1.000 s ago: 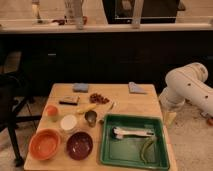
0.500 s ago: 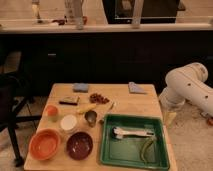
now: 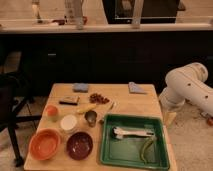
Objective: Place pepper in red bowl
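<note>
While the claw (image 3: 170, 117), state unclear, hangs beside the wooden table (image 3: 142, 103), dark cabinets (image 3: 100, 60) stand behind.

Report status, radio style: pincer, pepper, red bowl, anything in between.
Pincer high off table right edge, apart from pepper. Pepper lying in green tray, right side. Red bowl front left. Maroon bowl sits between them.
</note>
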Controlling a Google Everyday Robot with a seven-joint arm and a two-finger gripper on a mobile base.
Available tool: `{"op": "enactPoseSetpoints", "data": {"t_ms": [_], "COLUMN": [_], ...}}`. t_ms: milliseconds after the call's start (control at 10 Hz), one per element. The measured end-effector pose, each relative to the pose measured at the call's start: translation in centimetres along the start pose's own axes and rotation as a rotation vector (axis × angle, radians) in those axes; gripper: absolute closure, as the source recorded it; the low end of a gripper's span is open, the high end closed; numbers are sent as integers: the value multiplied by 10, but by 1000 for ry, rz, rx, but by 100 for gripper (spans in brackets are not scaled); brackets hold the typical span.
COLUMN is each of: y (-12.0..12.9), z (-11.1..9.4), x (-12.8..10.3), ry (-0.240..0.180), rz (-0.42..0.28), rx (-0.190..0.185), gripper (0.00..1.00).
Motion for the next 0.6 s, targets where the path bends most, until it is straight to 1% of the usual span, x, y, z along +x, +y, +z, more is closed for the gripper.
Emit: {"op": "enactPoseSetpoints", "data": {"t_ms": [400, 500, 600], "y": [1, 4, 11], "z": [0, 2, 5], "x": [0, -3, -7], "ry": [-2, -10, -22], "rz": [-3, -31, -78], "rx": [2, 14, 23], "gripper": [20, 20, 20]}}
